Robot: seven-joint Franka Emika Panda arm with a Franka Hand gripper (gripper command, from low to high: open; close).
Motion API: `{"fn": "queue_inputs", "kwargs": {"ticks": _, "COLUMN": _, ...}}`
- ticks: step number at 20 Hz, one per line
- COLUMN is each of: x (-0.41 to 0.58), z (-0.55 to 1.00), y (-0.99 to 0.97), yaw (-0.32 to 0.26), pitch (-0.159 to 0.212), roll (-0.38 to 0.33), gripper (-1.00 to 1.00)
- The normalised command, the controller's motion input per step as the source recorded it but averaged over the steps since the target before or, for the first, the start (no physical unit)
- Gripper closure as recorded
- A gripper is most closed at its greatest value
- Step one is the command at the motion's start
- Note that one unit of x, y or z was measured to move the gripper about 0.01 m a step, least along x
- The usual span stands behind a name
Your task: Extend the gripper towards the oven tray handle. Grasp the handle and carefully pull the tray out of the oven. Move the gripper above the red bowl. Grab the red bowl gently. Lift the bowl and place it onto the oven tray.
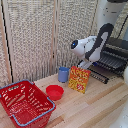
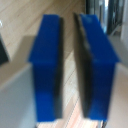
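The red bowl sits upright on the wooden table, between the blue cup and the red basket. At the exterior view's right stands the oven, and its wire tray sticks out of the front. The tray handle is the dark bar along the front edge. My white arm reaches down in front of the tray. The gripper is at the wire tray, behind an orange box, to the right of the bowl and well apart from it. In the wrist view the gripper is nearly closed; its blue fingers show only bare wood between them.
An orange-red snack box stands between the bowl and the oven, right in front of the gripper. A large red wire basket fills the front left corner. A slatted screen closes off the back.
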Motion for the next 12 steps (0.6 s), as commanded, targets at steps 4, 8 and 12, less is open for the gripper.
{"fn": "queue_inputs", "kwargs": {"ticks": 4, "x": 0.223, "z": 0.45, "y": 0.0, "yaw": 0.075, "pitch": 0.0, "roll": 0.084, "gripper": -1.0}}
{"fn": "queue_inputs", "kwargs": {"ticks": 8, "x": 0.135, "z": 0.91, "y": -0.01, "yaw": -0.018, "pitch": 0.0, "roll": 0.08, "gripper": -1.0}}
{"fn": "queue_inputs", "kwargs": {"ticks": 12, "x": 0.004, "z": 0.99, "y": 0.0, "yaw": -0.027, "pitch": 0.0, "roll": 0.066, "gripper": -1.0}}
